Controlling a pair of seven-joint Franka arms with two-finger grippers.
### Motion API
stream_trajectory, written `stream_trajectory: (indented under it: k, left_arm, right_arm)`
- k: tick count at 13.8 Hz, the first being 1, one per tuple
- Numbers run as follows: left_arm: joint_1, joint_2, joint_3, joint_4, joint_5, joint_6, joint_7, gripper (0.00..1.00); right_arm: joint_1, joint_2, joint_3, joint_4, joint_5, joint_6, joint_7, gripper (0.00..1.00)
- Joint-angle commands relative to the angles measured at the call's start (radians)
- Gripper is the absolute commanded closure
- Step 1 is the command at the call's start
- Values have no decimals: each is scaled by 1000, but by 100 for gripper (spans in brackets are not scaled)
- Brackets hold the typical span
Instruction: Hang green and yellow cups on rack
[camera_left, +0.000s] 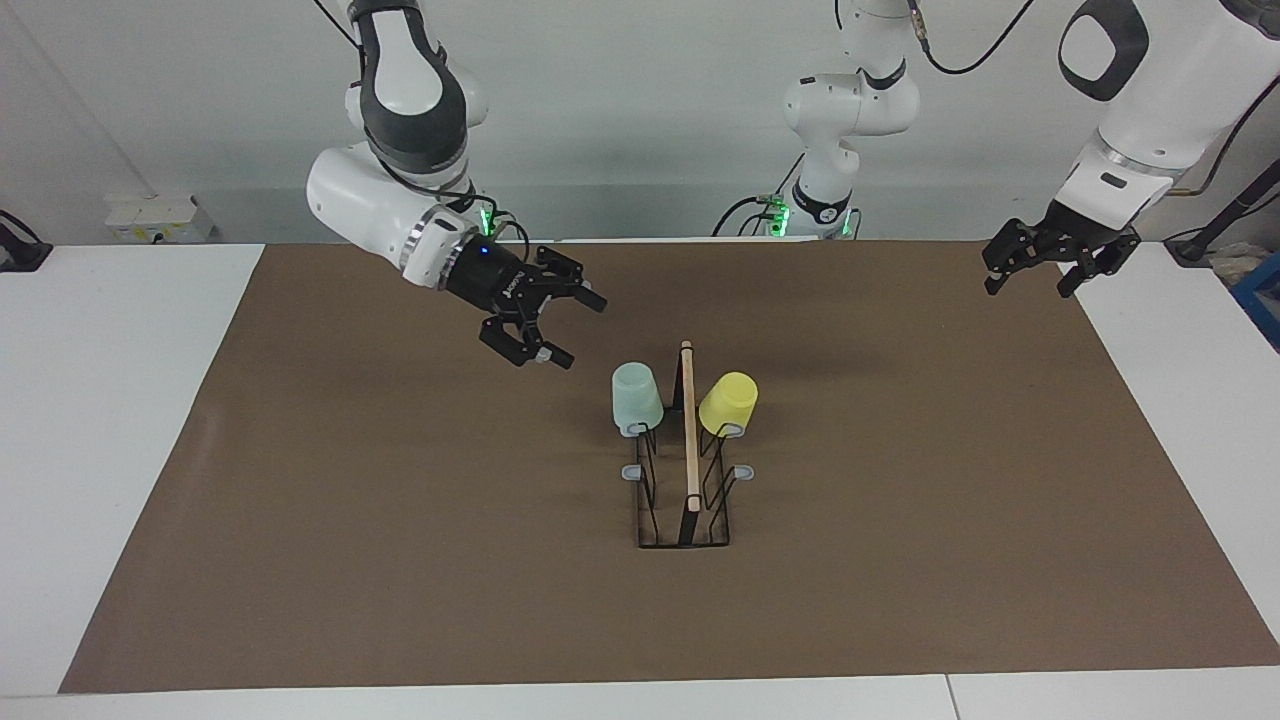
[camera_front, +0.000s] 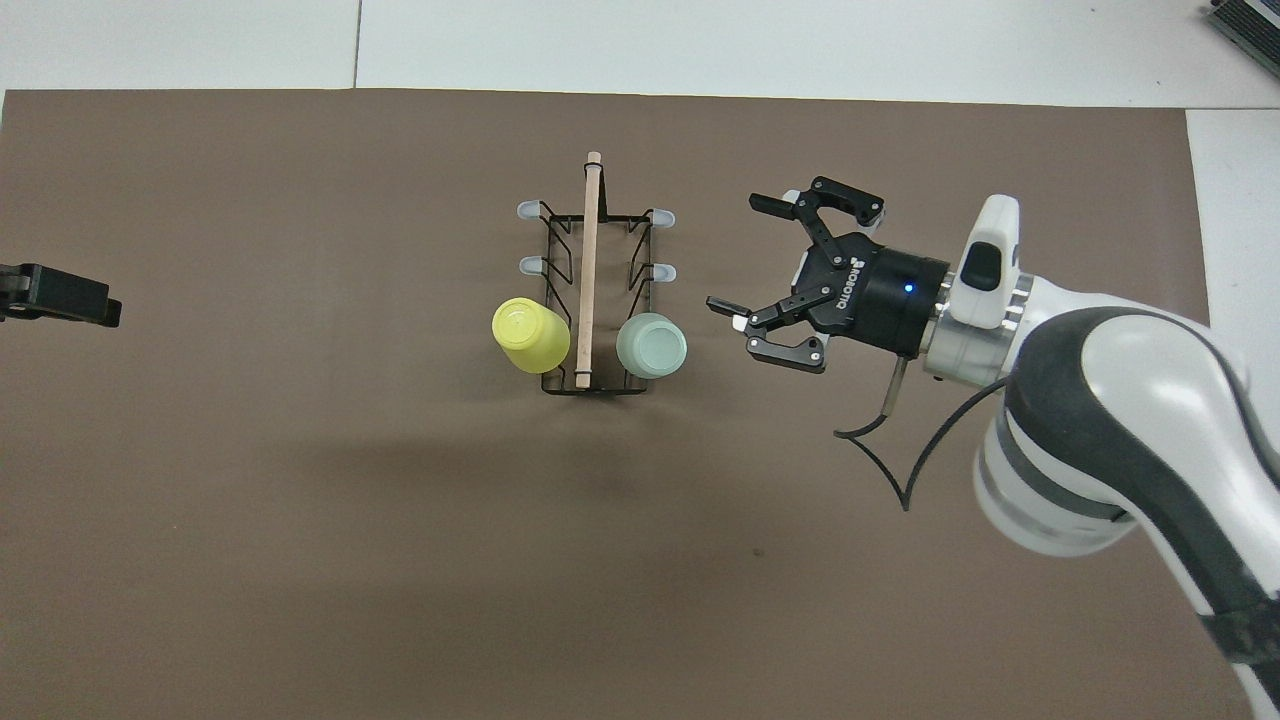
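counter (camera_left: 900, 560): white, covered by a brown mat (camera_left: 400, 560)
rack (camera_left: 688, 490): mid-mat, its wooden rod (camera_left: 688, 420) and long axis running from the robots' end straight away from them
yellow cup (camera_left: 728, 402): mouth-down on the prong nearest the robots, toward the left arm's end, base tipped up and outward
green cup (camera_left: 637, 397): mouth-down on the matching prong toward the right arm's end, nearly upright
right pincer (camera_left: 553, 329): jaws spread wide, empty, in the air over bare mat toward the right arm's end, well clear of the green cup, fingers pointing at the rack
left pincer (camera_left: 1030, 274): empty, jaws apart, waiting over the mat edge at the left arm's end
views: overhead gives the cups' round bases (camera_front: 651, 344); facing gives their tapered sides and both arms' pincers
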Motion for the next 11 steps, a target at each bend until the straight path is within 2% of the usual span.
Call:
stream_trajectory:
  k: [1, 3, 6, 9, 11]
  left_arm:
    - [-1, -6, 0, -4, 3, -4, -11, 0]
    - [-1, -6, -2, -4, 3, -4, -11, 0]
    - [-2, -6, -2, -4, 3, -9, -11, 0]
    - [-2, -6, -2, -2, 3, -9, -16, 0]
    - [-2, -6, -2, -2, 2, -3, -28, 0]
  right_arm:
    - [-101, -36, 7, 31, -248, -193, 107, 0]
    - [-130, -70, 6, 33, -336, -293, 141, 0]
    - [-126, -73, 7, 77, -508, -399, 269, 0]
    - [-113, -73, 18, 129, -689, -509, 513, 0]
    - [-89, -74, 24, 131, -824, -519, 692, 0]
